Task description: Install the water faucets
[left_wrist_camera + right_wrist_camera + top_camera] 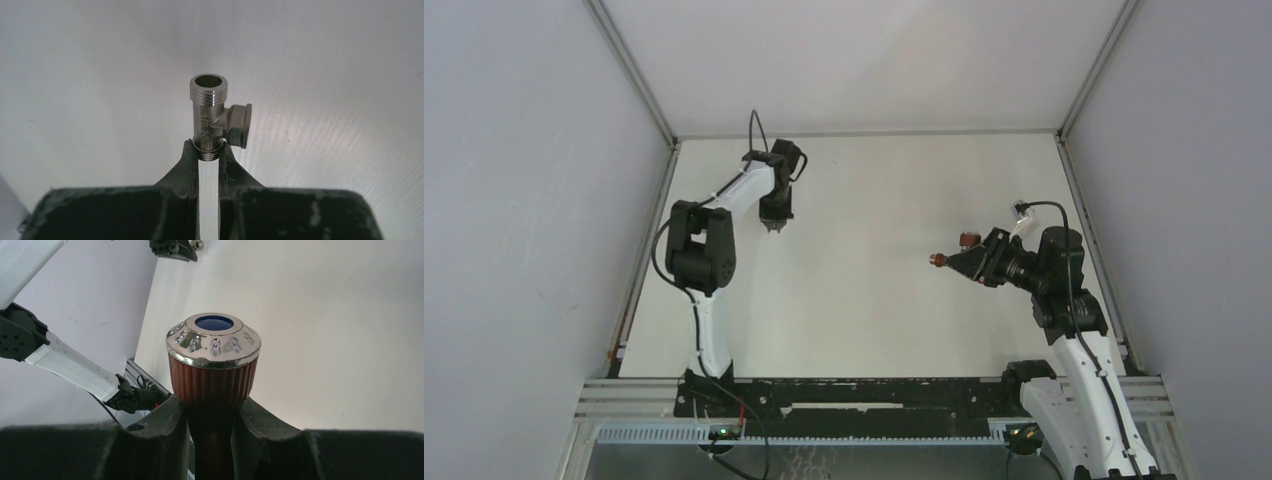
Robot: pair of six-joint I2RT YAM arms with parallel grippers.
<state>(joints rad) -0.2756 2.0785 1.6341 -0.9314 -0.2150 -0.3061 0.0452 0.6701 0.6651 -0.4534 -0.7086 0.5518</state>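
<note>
Though white, table (874,320) between grey walls (524,200).

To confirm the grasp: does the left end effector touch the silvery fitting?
Touching. Left wrist view shows the left end effector pinching the silvery fitting by its lower threaded end.

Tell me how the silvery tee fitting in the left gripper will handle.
The tee fitting looks like polished metal: probably rigid and heavy for its size. The left gripper pinches only its threaded near end, so it may pivot or slip. Set down, its side branch would likely stop it rolling.
</note>
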